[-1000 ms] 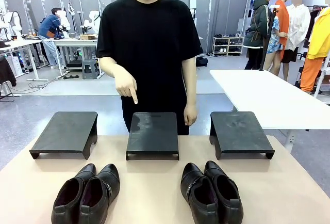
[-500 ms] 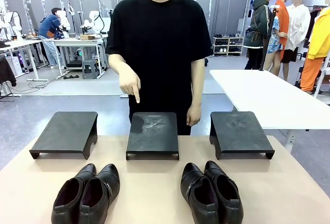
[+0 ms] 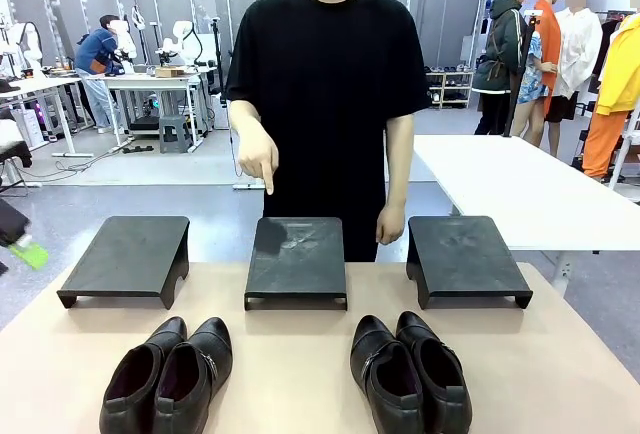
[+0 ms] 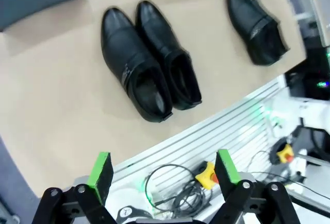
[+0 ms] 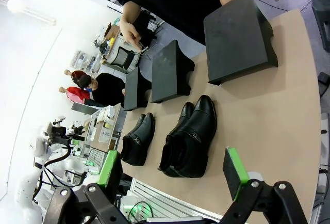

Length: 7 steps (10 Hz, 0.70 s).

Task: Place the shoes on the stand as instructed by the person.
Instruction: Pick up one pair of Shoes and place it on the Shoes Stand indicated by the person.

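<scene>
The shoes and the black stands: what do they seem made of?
Both pairs of shoes look like polished black leather: smooth, with soft glints on the toes. The three stands look like matte black plastic or painted board, the middle one scuffed; which, I cannot tell.

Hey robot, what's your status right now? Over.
Left claw, right claw open, empty. Left pair, right pair of shoes on table. Hand points at middle stand. Nothing blocking.

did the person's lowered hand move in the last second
Yes. The lowered hand has shifted rightward in the front view, from the middle stand toward the right stand.
</scene>
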Each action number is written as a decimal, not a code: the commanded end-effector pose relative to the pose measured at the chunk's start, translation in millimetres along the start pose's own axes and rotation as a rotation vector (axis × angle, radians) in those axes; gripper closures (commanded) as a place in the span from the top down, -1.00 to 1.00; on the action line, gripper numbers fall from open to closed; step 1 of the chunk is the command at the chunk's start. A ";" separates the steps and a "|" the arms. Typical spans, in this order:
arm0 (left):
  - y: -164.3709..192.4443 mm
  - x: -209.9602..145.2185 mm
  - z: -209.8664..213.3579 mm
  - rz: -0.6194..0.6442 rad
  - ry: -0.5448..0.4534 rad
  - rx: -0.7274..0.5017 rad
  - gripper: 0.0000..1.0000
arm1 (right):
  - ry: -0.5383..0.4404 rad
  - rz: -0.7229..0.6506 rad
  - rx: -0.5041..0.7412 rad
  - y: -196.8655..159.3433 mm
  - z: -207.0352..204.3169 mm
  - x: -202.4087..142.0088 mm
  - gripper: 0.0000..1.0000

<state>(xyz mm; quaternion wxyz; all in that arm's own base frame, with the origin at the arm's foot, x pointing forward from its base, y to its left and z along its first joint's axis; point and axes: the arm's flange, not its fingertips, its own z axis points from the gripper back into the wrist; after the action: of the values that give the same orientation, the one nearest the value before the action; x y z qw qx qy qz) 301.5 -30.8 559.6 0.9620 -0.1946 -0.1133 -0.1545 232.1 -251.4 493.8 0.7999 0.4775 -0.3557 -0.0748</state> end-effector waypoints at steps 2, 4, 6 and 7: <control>-37.5 1.2 -47.9 0.021 0.077 0.151 1.00 | -0.010 0.000 0.014 0.7 1.0 -0.2 1.00; -56.7 -7.1 -73.2 0.076 0.089 0.200 1.00 | -0.010 0.000 0.014 0.7 1.0 -0.2 1.00; -69.3 -12.8 -95.9 0.114 0.099 0.220 1.00 | -0.010 0.000 0.014 0.7 1.0 -0.2 1.00; -75.8 -12.3 -110.2 0.134 0.123 0.232 1.00 | -0.010 0.000 0.014 0.7 1.0 -0.2 1.00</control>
<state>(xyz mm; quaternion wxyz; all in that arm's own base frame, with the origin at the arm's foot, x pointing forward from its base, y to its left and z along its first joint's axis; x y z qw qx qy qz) 285.5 -129.1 500.6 0.9883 -0.0976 -0.0592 -0.1012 232.1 -251.3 493.8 0.7999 0.4776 -0.3556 -0.0747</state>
